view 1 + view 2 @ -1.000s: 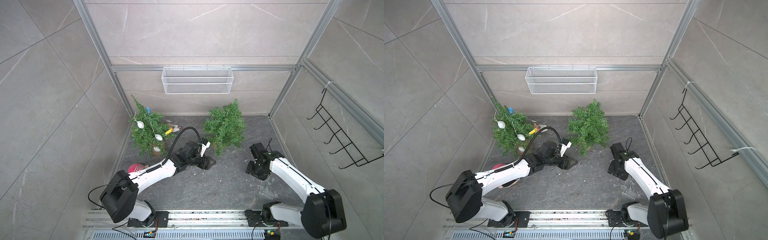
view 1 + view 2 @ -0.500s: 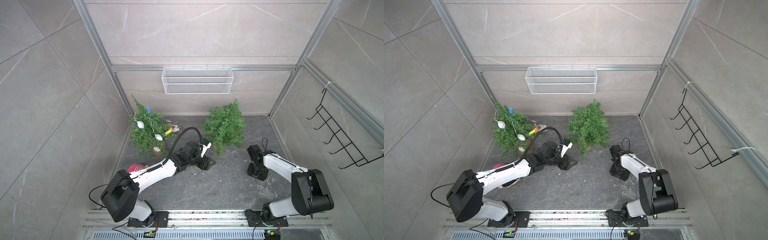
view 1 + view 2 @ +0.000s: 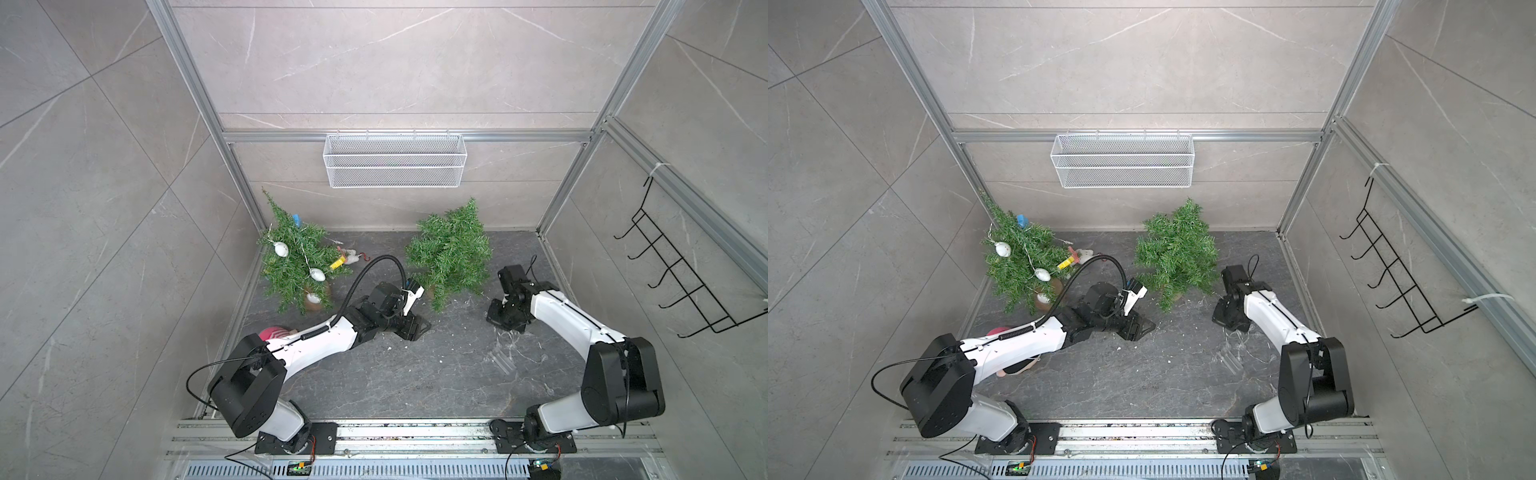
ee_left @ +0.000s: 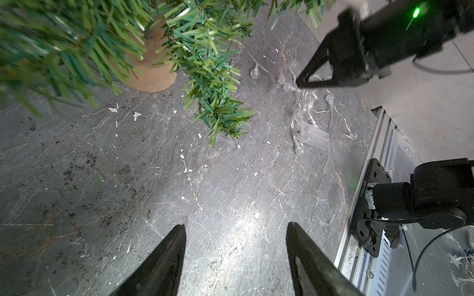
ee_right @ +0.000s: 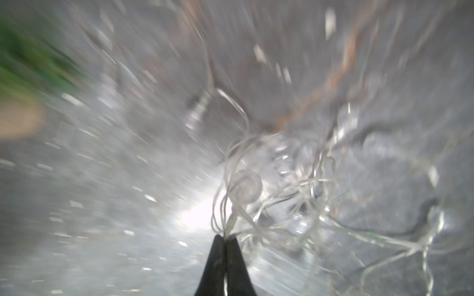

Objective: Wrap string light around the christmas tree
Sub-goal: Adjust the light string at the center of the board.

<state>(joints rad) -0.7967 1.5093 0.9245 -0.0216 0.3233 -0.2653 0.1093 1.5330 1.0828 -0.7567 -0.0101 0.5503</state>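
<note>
Dark veined stone flooring (image 3: 374,382) formed the work surface, enclosed by grey tiled walls. Both top views showed the bare christmas tree (image 3: 451,253) standing upright near the back wall, between the two arms. A decorated tree (image 3: 297,262) stood in the left rear corner.

From above, the string light (image 3: 506,338) appeared only as faint clear wire on the floor to the right of the bare tree. It lay beneath the lowered right gripper (image 3: 508,326), with none of it wound on the branches.

The right wrist view, though blurred, supplied the grip detail. The jaws were pressed together, pinching several clear strands, and a tangle of wire and bulbs lay beyond the tips.

The left wrist view showed the left gripper (image 4: 235,225) spread apart and empty over bare floor. It also showed a clear battery box (image 4: 311,139) lying against the tangle.
</note>
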